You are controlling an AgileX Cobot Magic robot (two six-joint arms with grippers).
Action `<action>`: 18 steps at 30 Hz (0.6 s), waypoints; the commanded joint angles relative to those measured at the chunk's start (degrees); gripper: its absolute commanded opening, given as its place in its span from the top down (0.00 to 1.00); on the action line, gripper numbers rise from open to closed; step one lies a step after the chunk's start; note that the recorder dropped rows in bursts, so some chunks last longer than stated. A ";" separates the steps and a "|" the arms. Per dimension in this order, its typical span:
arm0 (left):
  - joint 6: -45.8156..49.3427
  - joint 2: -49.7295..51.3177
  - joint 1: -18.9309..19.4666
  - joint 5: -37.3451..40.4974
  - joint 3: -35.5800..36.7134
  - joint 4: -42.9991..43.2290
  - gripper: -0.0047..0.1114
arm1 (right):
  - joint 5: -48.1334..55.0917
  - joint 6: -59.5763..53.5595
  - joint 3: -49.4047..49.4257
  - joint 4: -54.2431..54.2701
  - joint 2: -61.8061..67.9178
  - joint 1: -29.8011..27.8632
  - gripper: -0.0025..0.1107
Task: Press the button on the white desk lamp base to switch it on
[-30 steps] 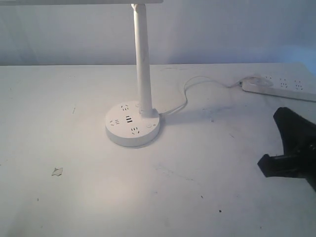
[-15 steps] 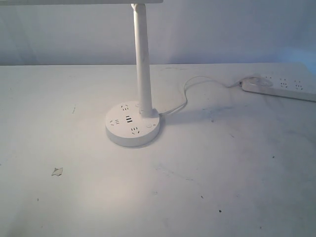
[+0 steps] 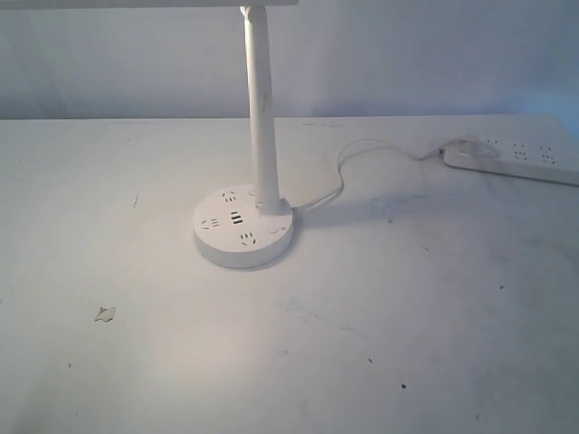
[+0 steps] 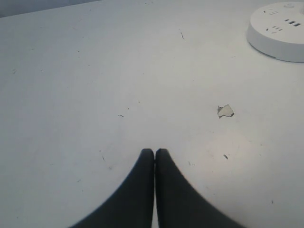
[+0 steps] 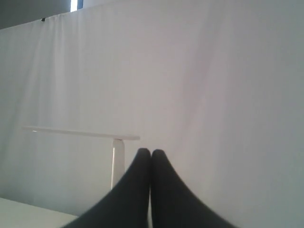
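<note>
White table (image 3: 434,316), lamp base (image 3: 242,239), power strip (image 3: 517,164) apart

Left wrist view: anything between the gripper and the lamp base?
Mostly bare table. In the left wrist view, only a small pale scrap lies near the line from the left gripper to the white desk lamp base.

Soft, slightly blurry pictures; warm light pools on the table (image 3: 271,362).

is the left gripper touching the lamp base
Apart. The left wrist view shows bare table between the left gripper and the lamp base.
</note>
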 commanded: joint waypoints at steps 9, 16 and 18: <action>-0.02 -0.18 0.01 -0.02 0.11 -0.10 0.96 | 29.55 4.72 0.33 1.68 -0.34 -0.01 0.98; -0.02 -0.18 0.01 -0.02 0.11 -0.10 0.96 | 34.79 26.26 0.33 2.55 -0.34 -0.01 0.98; -0.02 -0.18 0.01 -0.02 0.11 -0.10 0.96 | 34.79 26.41 0.33 2.55 -0.34 -0.01 0.98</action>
